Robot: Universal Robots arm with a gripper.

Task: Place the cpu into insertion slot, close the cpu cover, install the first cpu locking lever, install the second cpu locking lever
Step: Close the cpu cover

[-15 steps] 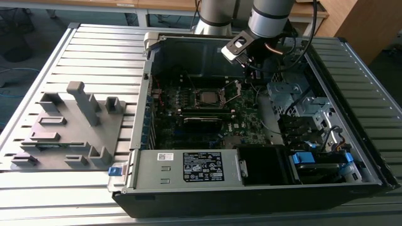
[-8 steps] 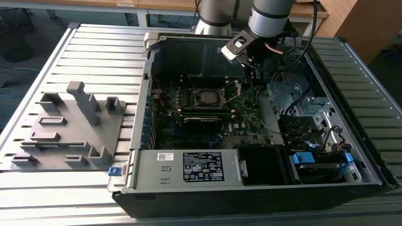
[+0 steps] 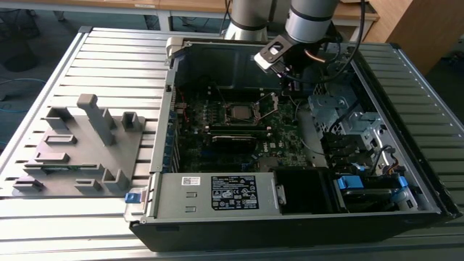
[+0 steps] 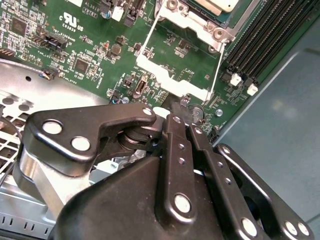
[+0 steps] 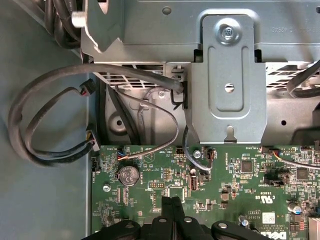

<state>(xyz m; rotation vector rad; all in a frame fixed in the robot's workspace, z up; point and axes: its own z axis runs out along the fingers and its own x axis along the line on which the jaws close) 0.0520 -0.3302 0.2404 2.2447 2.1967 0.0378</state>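
Note:
The cpu (image 3: 239,112) lies flat in the insertion slot (image 3: 242,103) on the green motherboard (image 3: 283,144), its silver top also showing in the second wrist view (image 4: 220,4). The cpu cover (image 4: 172,77) is swung open, off the chip, on the side towards my gripper. In the exterior view the cpu cover (image 3: 269,106) stands tilted just to the exterior view's right of the slot. My gripper (image 3: 290,81) hangs above the board, behind and to the exterior view's right of the slot. In both wrist views the gripper (image 4: 182,124) (image 5: 171,201) is shut, fingers together, holding nothing.
The open computer case (image 3: 290,217) holds a power supply (image 3: 217,193) at the front and a metal drive bracket (image 5: 227,85) with black cables (image 5: 45,130) near the gripper. Memory slots (image 4: 265,35) run beside the socket. A coin battery (image 5: 128,175) sits on the board. A grey fixture (image 3: 80,147) stands at the exterior view's left.

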